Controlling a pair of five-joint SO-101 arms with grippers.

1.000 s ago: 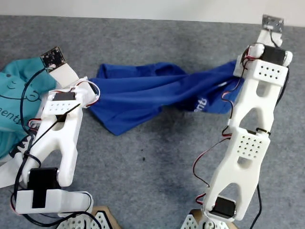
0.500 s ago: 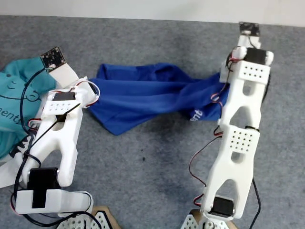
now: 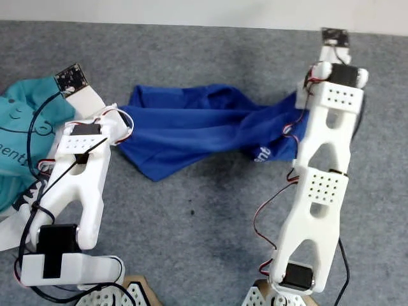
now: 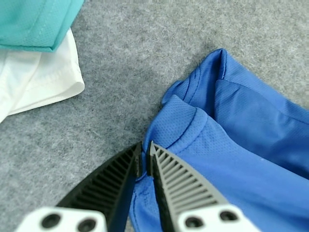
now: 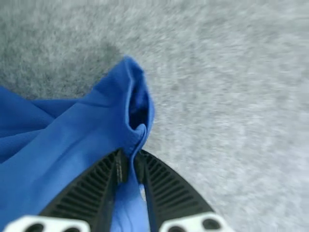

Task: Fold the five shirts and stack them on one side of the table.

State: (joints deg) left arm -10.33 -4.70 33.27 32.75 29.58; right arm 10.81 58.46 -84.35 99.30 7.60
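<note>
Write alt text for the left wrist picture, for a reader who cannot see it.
The left gripper is shut on the edge of a crumpled blue shirt that lies on the grey table. Apart from the blue one, a teal shirt lies over a white cloth.

A pale wall [image 3: 159,11] borders the grey table [image 3: 191,217].

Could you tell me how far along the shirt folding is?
Done: nothing clearly folded. In hand: the blue shirt, bunched, pinched at opposite ends by left end effector and right end effector. Left: folding it, then seemingly the teal shirt and white shirt.
</note>
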